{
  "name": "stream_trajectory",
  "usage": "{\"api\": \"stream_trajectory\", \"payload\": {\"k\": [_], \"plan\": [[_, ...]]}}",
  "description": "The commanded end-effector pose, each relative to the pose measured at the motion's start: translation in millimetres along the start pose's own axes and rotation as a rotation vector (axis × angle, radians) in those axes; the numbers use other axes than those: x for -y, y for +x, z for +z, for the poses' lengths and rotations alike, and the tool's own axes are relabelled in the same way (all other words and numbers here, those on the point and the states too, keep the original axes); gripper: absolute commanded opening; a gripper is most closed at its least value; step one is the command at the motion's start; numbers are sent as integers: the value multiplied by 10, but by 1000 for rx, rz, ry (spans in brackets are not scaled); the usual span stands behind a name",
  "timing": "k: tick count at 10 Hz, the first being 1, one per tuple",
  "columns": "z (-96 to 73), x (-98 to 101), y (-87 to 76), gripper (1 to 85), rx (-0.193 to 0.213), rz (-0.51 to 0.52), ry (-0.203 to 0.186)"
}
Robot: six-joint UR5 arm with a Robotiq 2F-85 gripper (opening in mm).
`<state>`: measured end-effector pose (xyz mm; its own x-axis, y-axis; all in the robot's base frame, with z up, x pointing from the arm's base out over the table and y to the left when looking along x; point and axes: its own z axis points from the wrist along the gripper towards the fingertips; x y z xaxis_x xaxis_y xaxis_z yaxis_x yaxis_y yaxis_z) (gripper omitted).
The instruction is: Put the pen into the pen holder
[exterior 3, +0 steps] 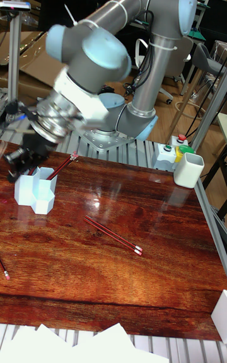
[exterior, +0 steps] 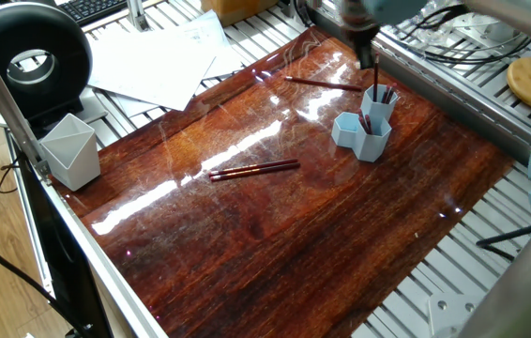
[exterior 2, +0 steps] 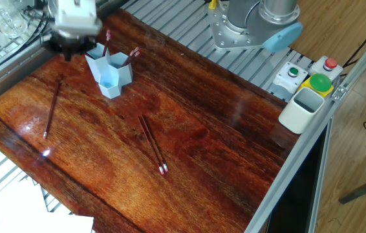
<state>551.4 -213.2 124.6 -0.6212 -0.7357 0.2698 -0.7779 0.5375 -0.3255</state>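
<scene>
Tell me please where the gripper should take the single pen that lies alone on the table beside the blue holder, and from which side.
Grip the single pen near the middle of its shaft, coming straight down from above. It lies flat on the table with bare wood on both sides, apart from the pen holder, so the jaws can probably straddle it across its thin width, set square to its length.
</scene>
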Motion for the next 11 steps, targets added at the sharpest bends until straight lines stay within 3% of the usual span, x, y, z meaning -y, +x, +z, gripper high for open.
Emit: {"api": "stream_trajectory", "payload": {"k": [1,3,4,5,6,8,10,11], "plan": [[-79,-59,-543,10,62,-61,11],[-114,2,-559,10,73,-77,31],[-129,-46,-547,10,68,-56,16],[-131,-191,-540,10,65,26,-43],[-127,-225,-424,10,18,102,-56],[-152,-368,-110,10,-115,261,-97],[-175,-544,-139,10,-123,377,-160],[-175,-569,-189,10,-103,357,-174]]}}
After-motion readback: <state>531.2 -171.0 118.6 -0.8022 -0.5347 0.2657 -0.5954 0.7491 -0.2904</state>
